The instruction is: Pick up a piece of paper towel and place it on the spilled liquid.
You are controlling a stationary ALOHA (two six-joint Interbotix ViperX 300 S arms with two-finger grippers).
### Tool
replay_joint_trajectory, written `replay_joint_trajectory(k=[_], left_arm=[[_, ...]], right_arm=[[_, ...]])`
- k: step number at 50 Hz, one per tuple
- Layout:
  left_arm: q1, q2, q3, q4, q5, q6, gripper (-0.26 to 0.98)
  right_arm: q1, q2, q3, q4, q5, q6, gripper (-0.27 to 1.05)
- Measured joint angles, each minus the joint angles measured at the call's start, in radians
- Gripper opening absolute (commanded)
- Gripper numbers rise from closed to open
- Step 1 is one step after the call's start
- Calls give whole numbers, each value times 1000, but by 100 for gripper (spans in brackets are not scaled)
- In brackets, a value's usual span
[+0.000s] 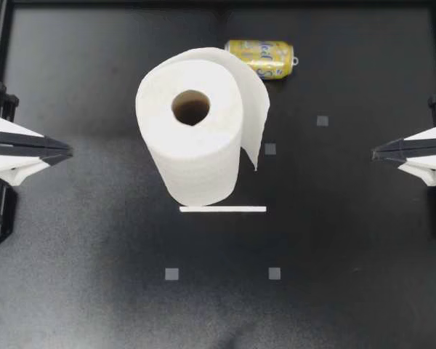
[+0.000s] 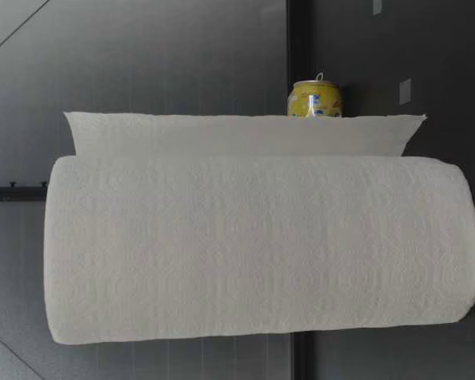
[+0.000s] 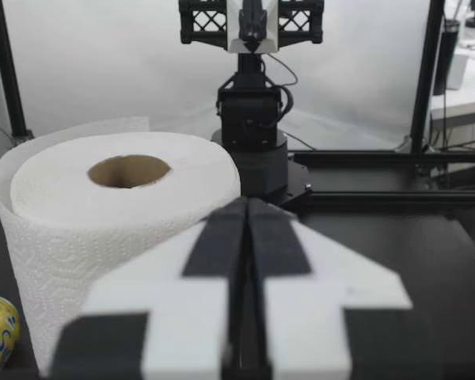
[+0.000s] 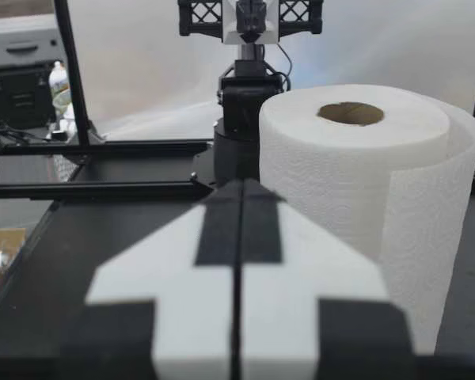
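left gripper [image 1: 67, 151] and right gripper [image 1: 376, 153] were both pressed together, holding nothing, parked at the table [image 1: 349, 254] edges, well apart from the paper towel roll [image 1: 196, 138] standing upright mid-table. The loose sheet [image 1: 256, 123] hung on the right gripper's side. A can [image 1: 260, 58] lay tipped behind the roll; no liquid visible. Risk: a one-armed tug on the sheet probably drags or topples the unbraced roll — no clean tear.

L claw [image 1: 67, 151], R claw [image 1: 376, 153]: white/blk.
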Motion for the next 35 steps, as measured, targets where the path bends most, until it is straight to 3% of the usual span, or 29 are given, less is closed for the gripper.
replay_joint_trajectory(k=[4, 16, 24, 35], left_arm=[[3, 11, 0, -2, -3, 5, 11], [11, 98, -55, -12, -2, -2, 10], [38, 192, -130, -32, 0, -2, 10], [101, 336, -238, -37, 49, 0, 10]], right_arm=[[0, 3, 0, 0, 0, 0, -5], [0, 80, -55, 0, 104, 2, -5], [0, 163, -183, -15, 379, 0, -5], [0, 244, -337, -135, 802, 9, -5]])
